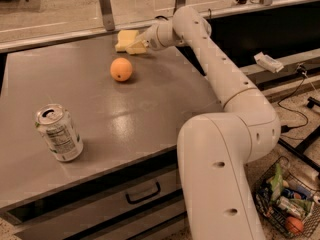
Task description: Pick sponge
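Observation:
The sponge [123, 37] is a small pale yellow block at the far edge of the grey table [150, 99]. My gripper [132, 45] reaches in from the right at the end of the white arm and is shut on the sponge's right side. The sponge sits on the tabletop. The pale yellow fingers [137, 47] overlap the sponge's lower right corner, so part of it is hidden.
A round orange fruit [121, 69] lies just in front of the sponge. A soda can [59, 132] stands at the near left. A rail and posts [105, 6] run behind the table. A drawer handle [143, 194] is below the front edge. A basket of items [287, 201] sits on the floor at the right.

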Controlling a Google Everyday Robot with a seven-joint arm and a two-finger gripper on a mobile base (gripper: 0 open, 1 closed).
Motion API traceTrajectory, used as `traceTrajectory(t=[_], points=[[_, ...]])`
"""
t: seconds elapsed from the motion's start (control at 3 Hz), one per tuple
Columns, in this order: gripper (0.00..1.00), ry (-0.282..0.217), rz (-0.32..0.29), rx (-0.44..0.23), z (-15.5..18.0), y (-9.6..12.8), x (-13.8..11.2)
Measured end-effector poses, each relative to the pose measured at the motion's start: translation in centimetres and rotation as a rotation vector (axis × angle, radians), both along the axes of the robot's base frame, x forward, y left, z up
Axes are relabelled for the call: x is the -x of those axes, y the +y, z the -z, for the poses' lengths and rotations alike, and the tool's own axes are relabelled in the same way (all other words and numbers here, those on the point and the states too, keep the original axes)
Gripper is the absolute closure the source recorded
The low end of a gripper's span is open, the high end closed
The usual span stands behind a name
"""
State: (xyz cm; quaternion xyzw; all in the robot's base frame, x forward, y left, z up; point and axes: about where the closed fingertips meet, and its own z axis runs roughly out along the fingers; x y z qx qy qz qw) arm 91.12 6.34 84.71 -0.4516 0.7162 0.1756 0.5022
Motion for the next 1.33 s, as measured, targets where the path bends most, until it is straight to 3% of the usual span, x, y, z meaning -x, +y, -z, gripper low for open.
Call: traceTrajectory(t=[0.67, 1.0, 1.33], points=[[1.00, -0.052, -0.029, -0.045, -3.7, -0.7, 0.5], [1.00, -0.100, -0.084, -0.081, -7.8, -0.8, 1.7], [1.00, -0.101, -0.085, -0.081, -7.9, -0.8, 1.7]])
